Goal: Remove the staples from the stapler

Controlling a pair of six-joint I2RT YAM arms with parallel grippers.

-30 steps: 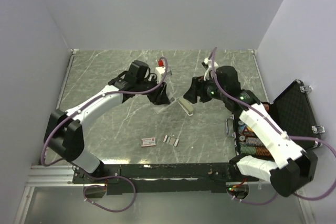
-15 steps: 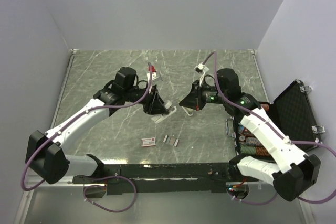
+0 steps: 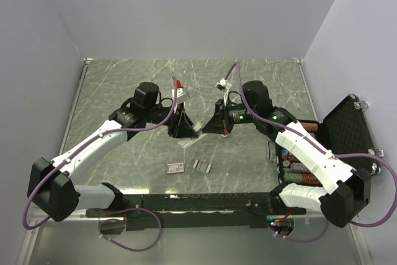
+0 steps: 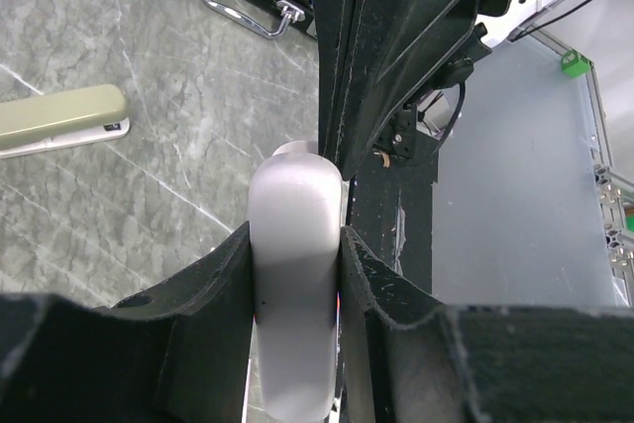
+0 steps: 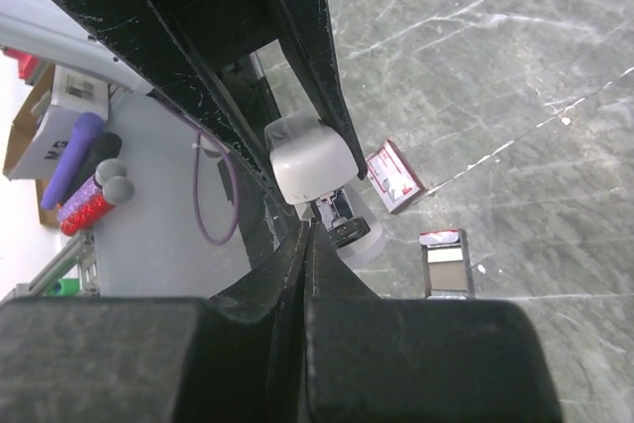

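Within the last second the right gripper [image 5: 306, 235] has gone from wide apart to fully closed. Its fingers meet with nothing visible between them, and it has moved in toward the red-and-white box [image 3: 175, 167] until its tips sit just beside the stapler [image 5: 307, 160].

Meanwhile the left gripper [image 3: 185, 130] has swung that stapler from well beyond the box to a spot nearer it, on its far side. Its grip is as before — fingers clamped on the pale rounded body.

The staples [image 3: 196, 164] already out lie as short grey strips on the table [image 3: 124, 91], just right of the box and apart from both claws. Whether more remain inside the stapler is hidden.

A beige bar [image 4: 59, 116] lies flat farther from the box than the stapler. I cannot tell whether it belongs to the stapler.

My reading is that the left arm now presents the stapler while the closed right fingers serve as a slim probe, to push or tease out what is left. The unloading looks partly done — the fine work is next, and a slip could knock the stapler askew in the left claw's hold.
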